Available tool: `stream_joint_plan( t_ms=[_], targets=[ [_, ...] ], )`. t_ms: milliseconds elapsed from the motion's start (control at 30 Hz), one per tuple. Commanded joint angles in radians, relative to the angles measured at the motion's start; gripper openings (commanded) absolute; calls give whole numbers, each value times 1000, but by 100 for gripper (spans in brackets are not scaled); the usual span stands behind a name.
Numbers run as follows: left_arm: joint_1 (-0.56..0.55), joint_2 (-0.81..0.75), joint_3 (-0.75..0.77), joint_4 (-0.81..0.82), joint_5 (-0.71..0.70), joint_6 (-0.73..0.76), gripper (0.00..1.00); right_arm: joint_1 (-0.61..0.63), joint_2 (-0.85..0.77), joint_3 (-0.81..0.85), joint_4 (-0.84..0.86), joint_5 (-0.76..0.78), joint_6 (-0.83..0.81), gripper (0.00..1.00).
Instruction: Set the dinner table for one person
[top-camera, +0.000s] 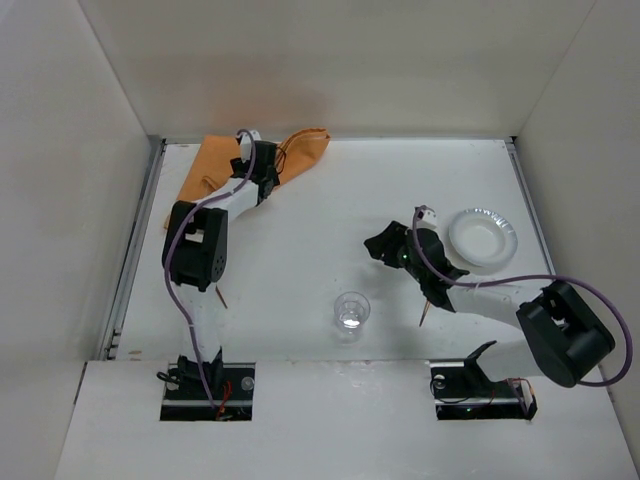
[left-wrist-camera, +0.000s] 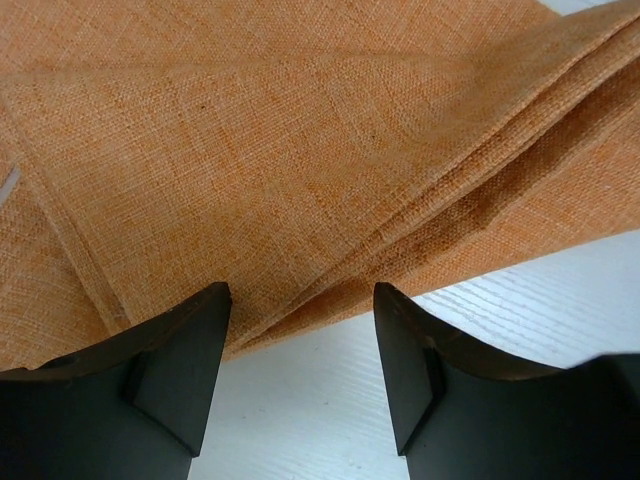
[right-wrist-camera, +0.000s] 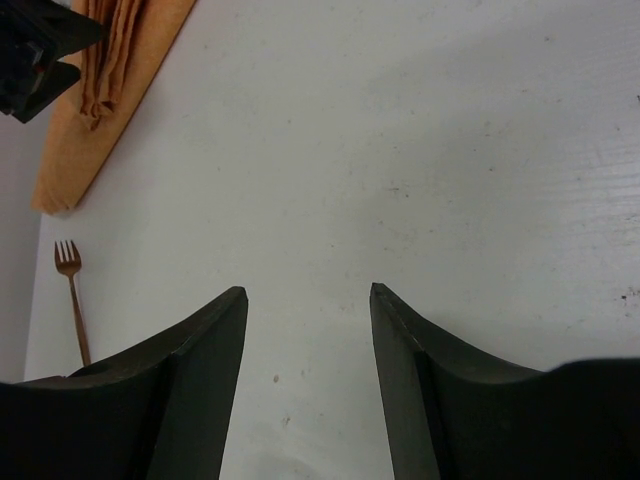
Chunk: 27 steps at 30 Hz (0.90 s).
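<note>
The dinner table (top-camera: 320, 210) is a large white tabletop. A folded orange cloth (top-camera: 300, 150) lies at its far left. My left gripper (top-camera: 255, 160) is open right at the cloth's near edge, and in the left wrist view the gripper (left-wrist-camera: 300, 295) has its fingertips level with the folded layers of the cloth (left-wrist-camera: 300, 140), holding nothing. My right gripper (top-camera: 377, 248) is open and empty over bare table at centre right, as the right wrist view of it (right-wrist-camera: 305, 295) shows. A white plate (top-camera: 482, 238) sits to its right. A clear glass (top-camera: 351, 310) stands near the front centre.
A copper fork (top-camera: 222, 297) lies partly under the left arm and also shows in the right wrist view (right-wrist-camera: 72, 300). Another thin copper utensil (top-camera: 428, 312) pokes out from under the right arm. Grey rails (top-camera: 135, 250) and white walls border the table.
</note>
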Motion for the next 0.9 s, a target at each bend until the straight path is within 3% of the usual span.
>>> stream_joint_plan(
  t_ms=[0,133,300,400,667,867],
  targets=[
    [-20,19,46,29,1,111,54,22,6,43,30,16,-29,59],
    [-38,71,86,40,-39,170,49,28,-5,45,27,14,-29,59],
    [-61,131,161,40,-105,281,56,37,-5,45,25,13,-27,59],
    [-72,158,195,34,-103,315,55,40,-11,45,26,31,-38,59],
    [-73,203,259,23,-71,320,11,40,-26,36,23,44,-39,59],
    [-141,162,276,24,36,276,4,29,-59,20,23,63,-44,59]
  ],
)
